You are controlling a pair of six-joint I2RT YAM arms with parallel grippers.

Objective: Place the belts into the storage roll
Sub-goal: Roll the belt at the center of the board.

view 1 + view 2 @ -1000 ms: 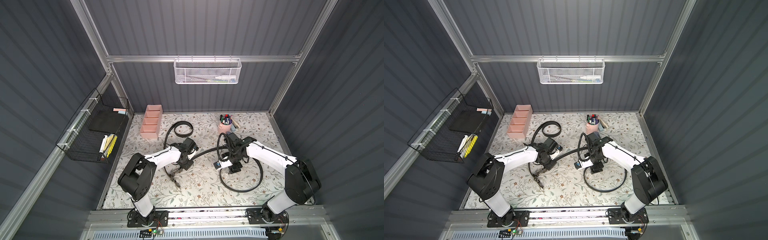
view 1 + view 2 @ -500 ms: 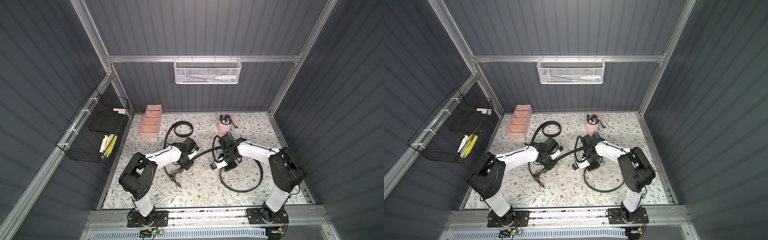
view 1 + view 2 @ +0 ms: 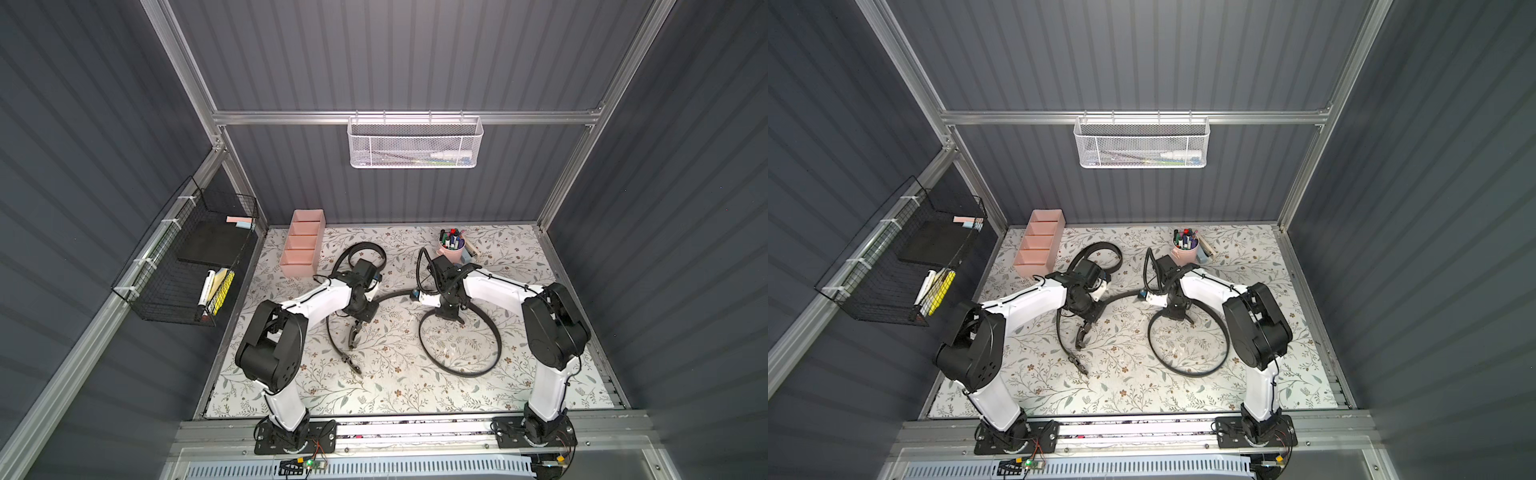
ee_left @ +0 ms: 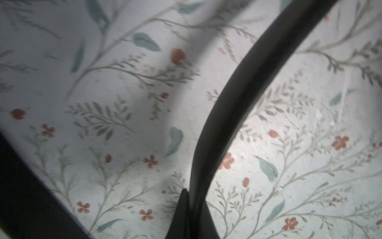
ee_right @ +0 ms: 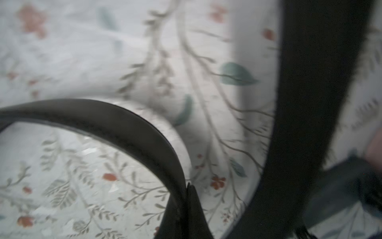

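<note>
Two black belts lie on the floral mat. One coils at the back [image 3: 365, 248] [image 3: 1100, 247], and its strap runs forward past my left arm to a metal buckle [image 3: 354, 366]. The other arcs across the middle and forms a big loop [image 3: 494, 336] [image 3: 1187, 372]. My left gripper [image 3: 365, 318] [image 4: 191, 192] is shut on a belt strap [image 4: 237, 93]. Over the loop's back edge, my right gripper [image 3: 449, 318] [image 5: 187, 186] is shut on the curved strap [image 5: 124, 122]. The storage roll [image 3: 297, 267] [image 3: 1034, 267], a pale pink tray, stands at the back left with nothing in its compartments.
A pink cup of markers [image 3: 451, 249] stands at the back, close behind my right wrist. A black wire basket [image 3: 187, 266] hangs on the left wall. On the back wall hangs a white mesh basket [image 3: 413, 143].
My right gripper has shut on the looped belt, and the right arm's elbow has swung round. The left arm and its belt have moved a little.
</note>
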